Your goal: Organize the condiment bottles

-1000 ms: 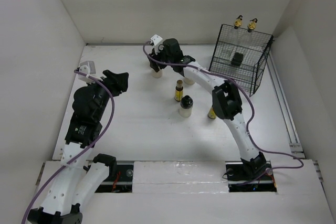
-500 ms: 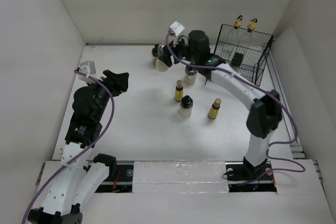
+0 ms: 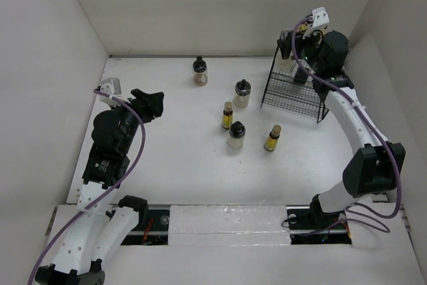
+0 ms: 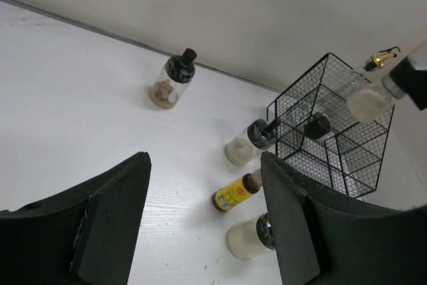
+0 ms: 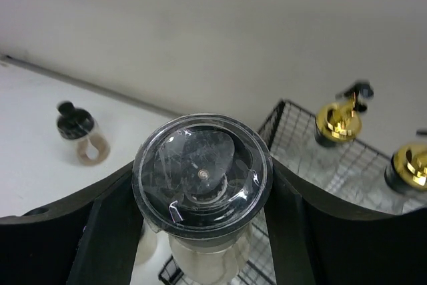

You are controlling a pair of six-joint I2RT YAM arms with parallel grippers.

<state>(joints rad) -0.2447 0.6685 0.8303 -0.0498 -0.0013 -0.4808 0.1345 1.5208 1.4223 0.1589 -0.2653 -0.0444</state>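
My right gripper (image 3: 302, 46) is shut on a squat black-capped jar (image 5: 202, 177) and holds it above the black wire rack (image 3: 293, 91). Two clear bottles with gold pourers (image 5: 339, 121) stand in the rack's far side. On the table stand a black-capped jar (image 3: 199, 71) at the back, another jar (image 3: 242, 93) by the rack, a third jar (image 3: 236, 135), and two small yellow bottles (image 3: 227, 115) (image 3: 271, 138). My left gripper (image 3: 152, 103) is open and empty at the left, well away from them. The left wrist view also shows the held jar (image 4: 371, 97).
The rack (image 4: 333, 145) is tilted and holds a small dark-capped item (image 4: 319, 125) inside. White walls close the table at the back and both sides. The right arm reaches along the right side.
My right gripper took a black-capped jar from the far middle of the table and carried it right, up over the rack. The left arm has not moved.
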